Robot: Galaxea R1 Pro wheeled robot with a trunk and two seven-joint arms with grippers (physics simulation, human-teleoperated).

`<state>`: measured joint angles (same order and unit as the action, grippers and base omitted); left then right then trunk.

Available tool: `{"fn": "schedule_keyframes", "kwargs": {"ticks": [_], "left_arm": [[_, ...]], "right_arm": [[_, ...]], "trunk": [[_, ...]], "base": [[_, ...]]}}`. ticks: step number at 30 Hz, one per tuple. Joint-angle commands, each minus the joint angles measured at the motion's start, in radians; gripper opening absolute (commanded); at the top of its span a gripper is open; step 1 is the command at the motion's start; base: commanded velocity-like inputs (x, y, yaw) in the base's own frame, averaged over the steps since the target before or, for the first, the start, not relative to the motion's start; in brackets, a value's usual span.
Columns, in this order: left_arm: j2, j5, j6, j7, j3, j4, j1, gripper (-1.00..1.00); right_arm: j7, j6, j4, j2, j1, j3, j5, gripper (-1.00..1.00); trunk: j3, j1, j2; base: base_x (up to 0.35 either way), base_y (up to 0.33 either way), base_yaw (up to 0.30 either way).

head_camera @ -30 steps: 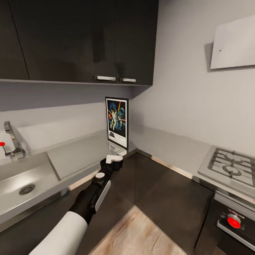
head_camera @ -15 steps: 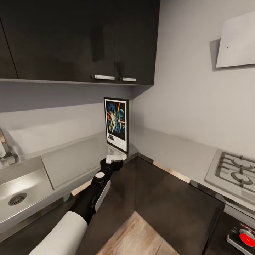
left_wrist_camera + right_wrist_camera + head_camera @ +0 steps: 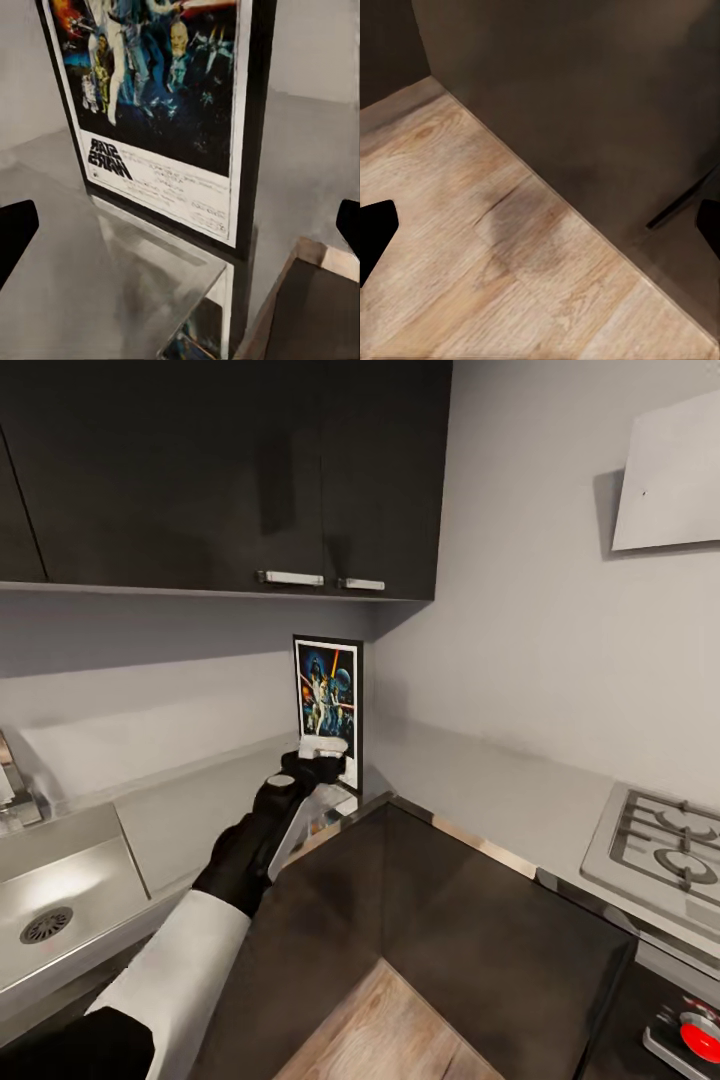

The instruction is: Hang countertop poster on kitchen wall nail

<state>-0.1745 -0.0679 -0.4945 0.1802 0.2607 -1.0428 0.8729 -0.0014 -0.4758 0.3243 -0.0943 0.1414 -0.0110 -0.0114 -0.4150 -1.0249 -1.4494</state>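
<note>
Risk at this stage lies in the approach to a free-standing object. Nearest the robot, the right gripper [image 3: 540, 232] hangs over the wooden floor [image 3: 472, 247] beside the dark cabinet fronts [image 3: 585, 90]; its fingertips sit wide apart at the frame edges with nothing between them, so it is released and idle. The left arm reaches forward across the kitchen countertop [image 3: 190, 810], and the left gripper [image 3: 322, 752] is just in front of the lower part of the poster [image 3: 328, 705]. In the left wrist view the dark fingertips [image 3: 15, 232] stand wide apart, unclenched, with no contact yet on the poster [image 3: 161, 97].

The poster stands upright at the inner corner of the countertop [image 3: 90, 285], apparently leaning on the wall [image 3: 520, 620].

Probable faults:
- A push on the frame face before the fingers close could slide its foot across the smooth steel and drop it flat.
- A grip on one edge only could let the poster swing or slip during lifting.
- A lift taken too high may strike the upper cabinets [image 3: 230, 470] overhead.
</note>
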Motion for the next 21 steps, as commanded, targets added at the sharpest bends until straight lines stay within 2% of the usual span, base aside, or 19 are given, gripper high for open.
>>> {"fn": "schedule_keyframes", "kwargs": {"ticks": [1,2,9,12,13,16,17,21], "left_arm": [[0.0,-0.008,-0.012,0.008,0.001,0.0,-0.001,1.0],[0.0,-0.008,-0.027,0.01,0.001,0.003,0.03,1.0],[0.0,-0.006,-0.083,0.018,0.004,0.036,0.131,1.0],[0.0,-0.007,-0.088,0.041,0.013,0.041,0.15,1.0],[0.0,-0.007,-0.089,0.052,0.021,0.042,0.153,1.0],[0.0,-0.008,-0.091,0.101,0.083,0.043,0.163,1.0],[0.0,-0.008,-0.092,0.124,0.118,0.045,0.165,1.0],[0.0,-0.01,-0.092,0.154,0.162,0.047,0.167,1.0]], "right_arm": [[0.0,-0.003,-0.001,0.003,0.0,-0.001,-0.001,1.0],[0.0,-0.004,-0.001,0.008,-0.001,-0.001,-0.001,1.0],[-0.001,-0.003,-0.001,0.029,-0.003,-0.001,0.0,1.0],[-0.002,-0.003,-0.007,0.04,-0.003,-0.001,0.0,1.0],[-0.002,-0.003,-0.012,0.042,-0.003,-0.001,0.0,1.0],[-0.003,-0.003,-0.031,0.049,-0.003,-0.001,0.0,1.0],[-0.003,-0.003,-0.037,0.05,-0.003,-0.001,0.0,1.0],[-0.003,-0.003,-0.044,0.052,-0.003,-0.001,0.001,1.0]], "trunk": [[-0.001,0.0,-0.001],[-0.001,0.0,-0.001],[-0.001,0.0,-0.001],[-0.001,0.0,-0.001],[-0.001,0.0,-0.001],[-0.001,0.0,-0.001],[-0.001,0.0,-0.001],[-0.001,0.0,-0.001]], "base": [[0.0,0.0,0.0],[0.0,0.0,0.0],[0.0,0.0,0.0],[0.0,0.0,0.0],[0.0,0.0,0.0],[0.0,0.0,0.0],[0.0,0.0,0.0],[0.0,0.0,0.0]]}}
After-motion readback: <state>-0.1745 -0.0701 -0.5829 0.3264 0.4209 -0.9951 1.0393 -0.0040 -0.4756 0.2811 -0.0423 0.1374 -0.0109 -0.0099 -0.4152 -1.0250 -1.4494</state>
